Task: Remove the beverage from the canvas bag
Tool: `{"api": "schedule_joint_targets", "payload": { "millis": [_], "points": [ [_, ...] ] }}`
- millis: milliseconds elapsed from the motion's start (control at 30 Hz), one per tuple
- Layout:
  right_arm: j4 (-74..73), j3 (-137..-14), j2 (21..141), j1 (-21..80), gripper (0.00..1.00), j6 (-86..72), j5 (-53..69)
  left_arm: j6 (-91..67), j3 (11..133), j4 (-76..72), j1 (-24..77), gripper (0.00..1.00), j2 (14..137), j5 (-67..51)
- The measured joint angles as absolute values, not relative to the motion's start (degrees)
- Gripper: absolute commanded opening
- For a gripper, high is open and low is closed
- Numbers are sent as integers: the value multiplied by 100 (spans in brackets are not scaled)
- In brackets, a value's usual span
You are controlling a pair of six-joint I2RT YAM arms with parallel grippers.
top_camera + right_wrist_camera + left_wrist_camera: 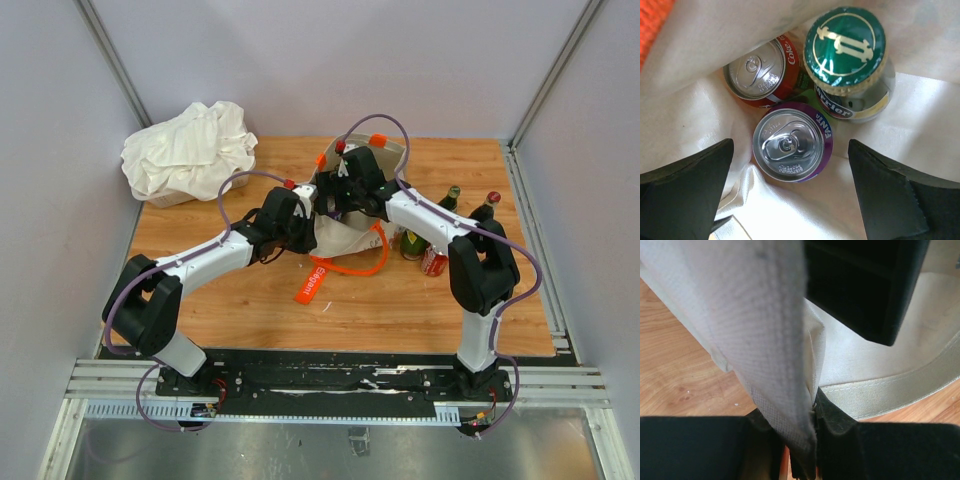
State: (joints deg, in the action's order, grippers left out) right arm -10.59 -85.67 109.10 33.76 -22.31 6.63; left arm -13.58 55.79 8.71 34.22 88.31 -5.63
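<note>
From above, your left tool (313, 212) is gripping the near rim of the beige canvas bag with orange handles (342, 238) at mid-counter (230, 300), apparently to hold the mouth open while the right tool (337, 193) is reaching in.

Left wrist: the left tool (812, 416) is pinching a fold of canvas.

Right wrist: the right tool (790, 187) is hanging spread over a purple can (791, 142) reading "Fanta". It is standing inside the bag beside a red can (760, 72) lettered "Coke" and a green-capped glass bottle (845, 47).

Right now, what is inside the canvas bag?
Inside the canvas bag stand three drinks, seen from above: a red Coke can, a purple Fanta can and a green-capped Perrier bottle. Their lower parts and the bag's bottom are covered.
</note>
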Motion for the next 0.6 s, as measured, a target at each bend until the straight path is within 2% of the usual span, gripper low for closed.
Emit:
{"api": "schedule_joint_targets", "payload": {
  "millis": [233,600],
  "points": [
    [-1050,-8685,11074,3400,82,-2228,652,-1358,5579,888,3422,12,8831,-550],
    [-731,-8453,11017,3430,85,-2453,449,-1358,5579,915,3422,12,8823,-523]
  ]
}}
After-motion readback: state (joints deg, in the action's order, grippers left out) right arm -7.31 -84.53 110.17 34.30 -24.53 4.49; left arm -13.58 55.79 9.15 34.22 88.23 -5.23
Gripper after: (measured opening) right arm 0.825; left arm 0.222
